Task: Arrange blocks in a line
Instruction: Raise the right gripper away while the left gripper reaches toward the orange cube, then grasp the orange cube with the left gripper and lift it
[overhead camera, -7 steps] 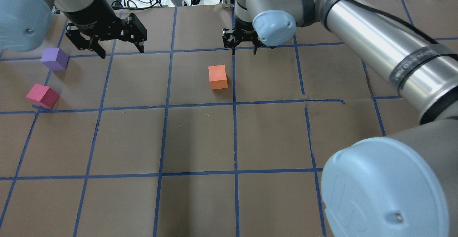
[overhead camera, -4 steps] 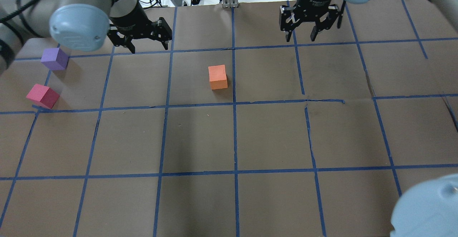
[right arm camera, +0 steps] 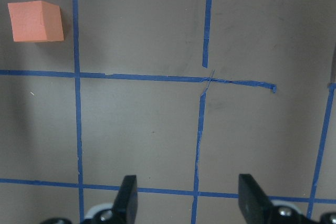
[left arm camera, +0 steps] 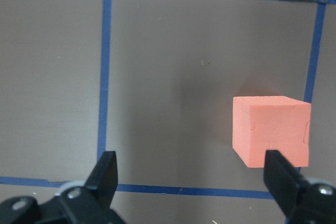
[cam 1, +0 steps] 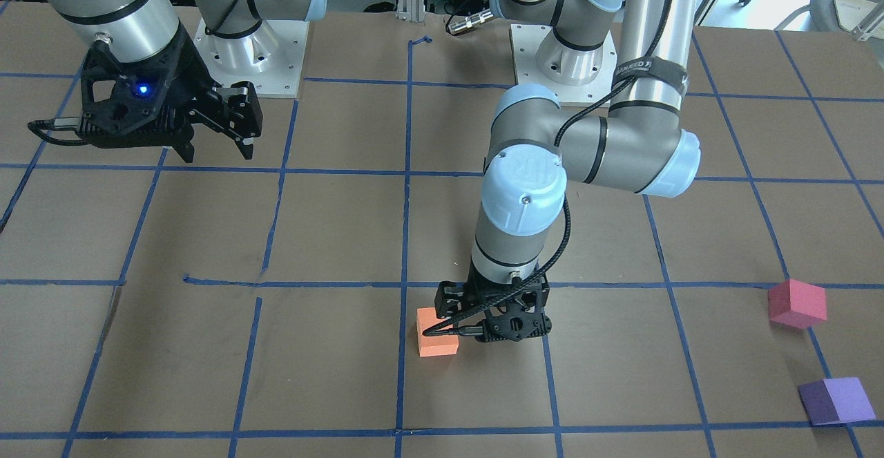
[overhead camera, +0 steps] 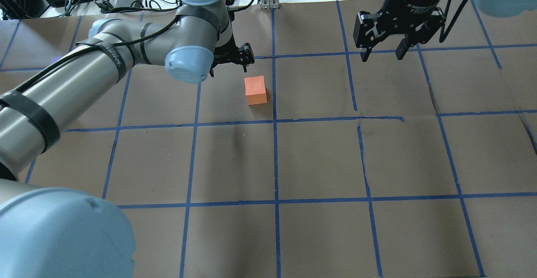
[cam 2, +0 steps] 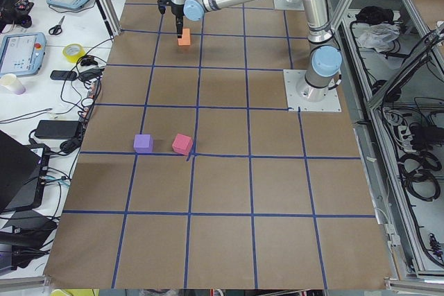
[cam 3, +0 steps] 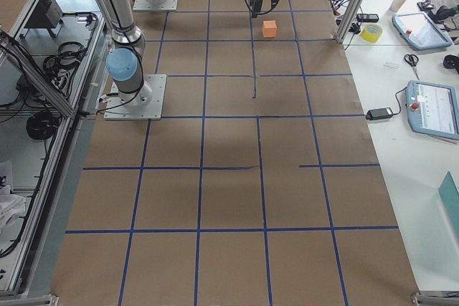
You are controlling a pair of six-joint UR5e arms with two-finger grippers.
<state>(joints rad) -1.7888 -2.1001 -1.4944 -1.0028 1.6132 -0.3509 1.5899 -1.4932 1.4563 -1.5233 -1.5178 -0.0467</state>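
The orange block (overhead camera: 255, 90) sits near the table's middle, also in the front view (cam 1: 437, 334) and left wrist view (left arm camera: 270, 129). My left gripper (overhead camera: 230, 65) is open and empty just past it; the block lies by one fingertip (left arm camera: 278, 171), not between the jaws. The pinkish-red block (cam 1: 798, 304) and the purple block (cam 1: 836, 401) sit together far to my left, apart from the orange one; my left arm hides them in the overhead view. My right gripper (overhead camera: 384, 51) is open and empty, hovering at the far right (cam 1: 214, 140).
The table is brown paper with a blue tape grid (overhead camera: 275, 123). Cables, a yellow tape roll (cam 2: 73, 52) and tablets lie on the bench past the far edge. The arm bases (cam 1: 248, 50) stand at the robot side.
My left gripper has swung from the far left, near the purple block, to the orange block at the centre. My right gripper has moved rightward and away. The blocks have not moved.
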